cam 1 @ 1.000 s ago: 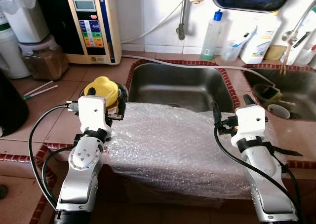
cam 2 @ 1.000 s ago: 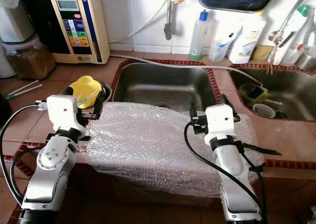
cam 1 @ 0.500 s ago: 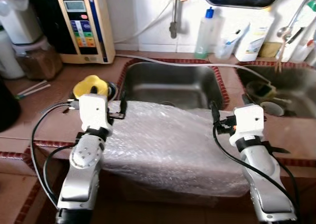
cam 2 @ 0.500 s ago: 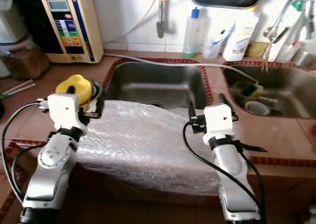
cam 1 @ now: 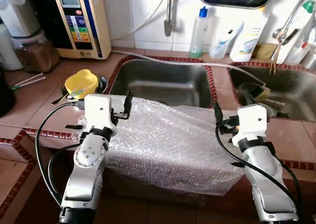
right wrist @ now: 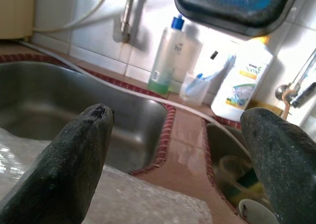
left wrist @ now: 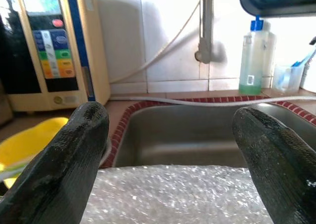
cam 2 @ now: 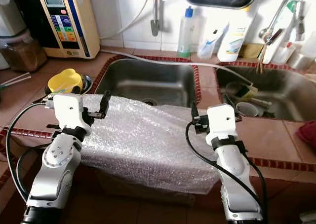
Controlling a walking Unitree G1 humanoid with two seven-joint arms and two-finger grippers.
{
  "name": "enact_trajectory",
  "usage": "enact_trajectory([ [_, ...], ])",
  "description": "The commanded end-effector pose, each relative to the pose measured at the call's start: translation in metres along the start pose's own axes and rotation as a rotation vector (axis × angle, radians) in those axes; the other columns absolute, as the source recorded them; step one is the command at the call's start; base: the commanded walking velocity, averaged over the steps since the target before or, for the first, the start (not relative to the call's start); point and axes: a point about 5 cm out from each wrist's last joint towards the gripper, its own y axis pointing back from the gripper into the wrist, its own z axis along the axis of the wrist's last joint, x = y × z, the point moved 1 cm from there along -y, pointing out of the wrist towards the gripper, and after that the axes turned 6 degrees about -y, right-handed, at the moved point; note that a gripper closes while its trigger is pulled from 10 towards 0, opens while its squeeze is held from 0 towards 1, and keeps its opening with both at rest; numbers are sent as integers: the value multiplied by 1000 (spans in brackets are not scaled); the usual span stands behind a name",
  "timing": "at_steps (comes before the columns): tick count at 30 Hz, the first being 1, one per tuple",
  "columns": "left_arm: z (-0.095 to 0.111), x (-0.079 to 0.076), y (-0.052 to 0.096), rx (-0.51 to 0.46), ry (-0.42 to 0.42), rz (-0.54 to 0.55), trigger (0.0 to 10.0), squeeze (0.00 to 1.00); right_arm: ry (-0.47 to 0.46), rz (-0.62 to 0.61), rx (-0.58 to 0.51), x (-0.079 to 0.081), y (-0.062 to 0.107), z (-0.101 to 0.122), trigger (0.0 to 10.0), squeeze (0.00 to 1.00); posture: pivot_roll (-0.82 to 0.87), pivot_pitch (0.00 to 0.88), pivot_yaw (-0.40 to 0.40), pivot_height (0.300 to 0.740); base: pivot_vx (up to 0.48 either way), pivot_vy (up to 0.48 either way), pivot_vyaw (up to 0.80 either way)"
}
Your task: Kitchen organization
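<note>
Left eye view, progress: the bubble wrap sheet lies over the front edge of the desk and hangs down before it, its far edge at the rim of the left sink. I judge the organizing is only at its beginning; the sheet is not yet lifted or folded.
Left eye view, left hand: it stands at the left end of the sheet, fingers apart, holding nothing.
Left eye view, other things: a yellow bowl sits just left of the left sink, just behind this hand.
Right eye view, right hand: it is at the right end of the sheet, over the desk strip between the two sinks.
Left wrist view: both fingers are wide apart, the sheet below them, not touching as far as I can see.
Right wrist view: the fingers are also wide apart and empty; a soap bottle stands at the back edge.
</note>
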Motion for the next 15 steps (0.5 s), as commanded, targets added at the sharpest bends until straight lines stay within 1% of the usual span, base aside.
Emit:
enact_trajectory([
  [1, 2, 6, -1, -3, -11, 27, 10000, 0, -8, 11, -18, 3, -3, 4, 10000, 0, 50, 0, 4, 740, 0, 0, 0],
  [5, 1, 9, -1, 1, -23, 56, 10000, 0, -11, 15, -20, 4, -3, 5, 10000, 0, 51, 0, 5, 740, 0, 0, 0],
  [8, 2, 9, -2, 0, -32, 60, 10000, 0, 0, 40, -50, 8, -3, 9, 10000, 0, 54, 0, 6, 740, 0, 0, 0],
  [14, 2, 10, -2, -2, -37, 66, 10000, 0, -6, 37, -42, 8, -5, 8, 10000, 0, 56, 0, 5, 740, 0, 0, 442],
  [15, 2, 9, -2, -2, -37, 66, 10000, 0, -5, 38, -43, 9, -5, 8, 10000, 0, 57, 0, 4, 740, 0, 0, 0],
])
